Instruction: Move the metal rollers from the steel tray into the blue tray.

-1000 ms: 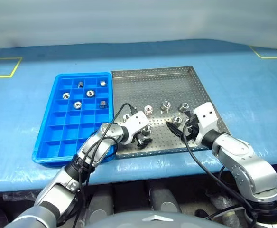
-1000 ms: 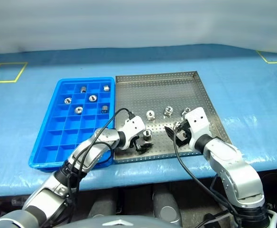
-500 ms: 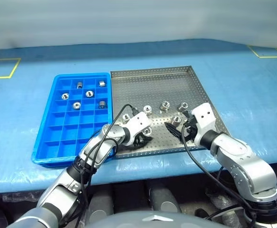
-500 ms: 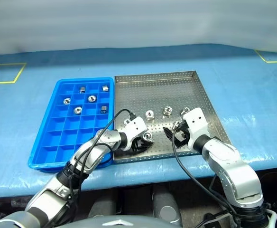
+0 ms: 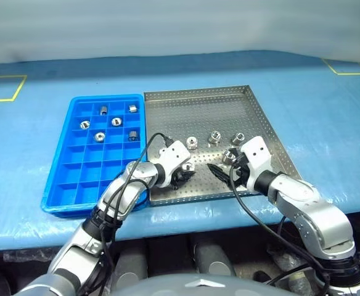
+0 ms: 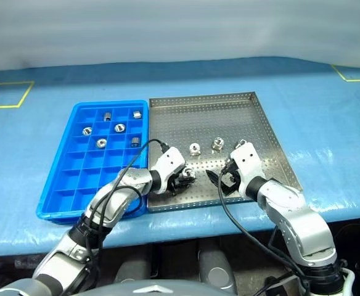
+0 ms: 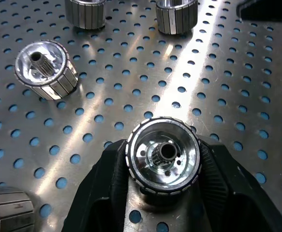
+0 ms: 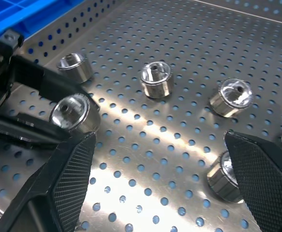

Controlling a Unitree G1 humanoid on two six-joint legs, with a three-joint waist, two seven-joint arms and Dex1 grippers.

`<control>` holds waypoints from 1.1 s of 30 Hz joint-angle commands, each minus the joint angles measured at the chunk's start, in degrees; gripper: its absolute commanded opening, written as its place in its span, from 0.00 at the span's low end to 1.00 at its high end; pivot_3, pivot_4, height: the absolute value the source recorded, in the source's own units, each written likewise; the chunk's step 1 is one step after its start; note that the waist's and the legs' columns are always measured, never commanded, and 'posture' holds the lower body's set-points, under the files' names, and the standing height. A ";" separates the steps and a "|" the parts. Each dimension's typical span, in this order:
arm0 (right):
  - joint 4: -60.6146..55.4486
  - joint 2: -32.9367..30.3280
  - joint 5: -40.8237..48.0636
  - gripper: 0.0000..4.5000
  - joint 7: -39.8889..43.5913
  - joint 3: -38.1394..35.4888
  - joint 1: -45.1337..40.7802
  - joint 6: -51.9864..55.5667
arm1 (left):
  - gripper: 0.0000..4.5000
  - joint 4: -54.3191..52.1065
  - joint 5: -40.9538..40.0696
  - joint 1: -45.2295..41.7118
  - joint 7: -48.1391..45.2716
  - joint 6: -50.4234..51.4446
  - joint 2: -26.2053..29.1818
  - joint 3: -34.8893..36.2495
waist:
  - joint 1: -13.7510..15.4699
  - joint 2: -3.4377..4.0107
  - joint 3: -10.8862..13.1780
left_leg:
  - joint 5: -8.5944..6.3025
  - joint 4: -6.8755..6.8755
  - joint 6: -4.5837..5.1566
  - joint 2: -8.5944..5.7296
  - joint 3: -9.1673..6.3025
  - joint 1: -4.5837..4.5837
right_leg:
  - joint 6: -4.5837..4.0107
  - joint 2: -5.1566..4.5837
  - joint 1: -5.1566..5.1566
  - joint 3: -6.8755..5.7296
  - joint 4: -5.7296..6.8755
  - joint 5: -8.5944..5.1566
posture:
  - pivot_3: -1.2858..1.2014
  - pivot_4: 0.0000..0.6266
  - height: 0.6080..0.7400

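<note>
Blue tray (image 5: pixel 69 185) (six rollers (image 5: pixel 116 121))

Wide blue cloth-covered surface (image 5: pixel 328 117), slightly wrinkled. Yellow tape outlines (image 5: pixel 1 86) at both far corners (partly cut off by the frame edges). Plain pale grey wall (image 5: pixel 180 24) behind. Soft, even light.

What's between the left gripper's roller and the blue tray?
Another roller, partly behind the gripper. The left gripper is shut on a roller near the steel tray's left side; the blue tray lies right beside it, its near compartments empty.
</note>
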 commanded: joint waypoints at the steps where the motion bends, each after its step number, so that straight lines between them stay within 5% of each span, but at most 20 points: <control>1: -2.88 -1.32 5.26 1.00 8.01 -0.64 -0.62 -3.83 | 0.39 -12.55 -3.99 1.29 2.38 3.93 -0.34 6.79 | 0.42 0.00 0.00 | 0.00 0.00 0.00 0.00 0.00 0.00 | 0.00 0.00 -0.01 0.00 0.00 0.00 | 0.54 0.24 1.00; 7: 0.30 -2.58 6.88 1.00 14.70 2.79 -4.67 -5.76 | 0.39 -23.55 -2.11 4.88 11.33 12.54 0.94 14.97 | 2.44 -0.01 0.01 | 0.00 0.00 0.00 0.05 -0.06 0.10 | -0.01 0.07 0.08 -0.06 0.03 0.00 | 0.59 0.24 1.00; 17: 7.93 -0.72 2.14 1.00 14.20 8.62 -10.75 -7.40 | 0.39 -17.56 12.11 9.34 36.06 13.67 -4.51 25.04 | 8.24 -0.05 0.02 | 0.01 0.02 0.00 0.02 -0.28 -0.05 | -0.05 0.03 0.11 -0.36 -0.10 -0.01 | 0.63 0.24 1.00; 23: 7.66 0.43 1.41 1.00 12.99 9.32 -10.53 -6.81 | 0.39 -11.65 12.53 9.43 37.99 10.01 -6.68 24.98 | 10.75 -0.07 0.02 | 0.01 0.04 -0.01 0.00 -0.33 -0.12 | -0.08 -0.03 0.10 -0.46 -0.16 -0.02 | 0.63 0.24 1.00; 33: 5.52 -0.11 1.44 1.00 11.11 8.28 -8.08 -5.83 | 0.39 -5.19 11.76 7.55 38.00 4.04 -8.26 25.70 | 10.79 -0.07 0.01 | 0.00 0.04 -0.02 0.01 -0.32 -0.12 | -0.10 -0.04 0.10 -0.48 -0.17 -0.02 | 0.61 0.24 1.00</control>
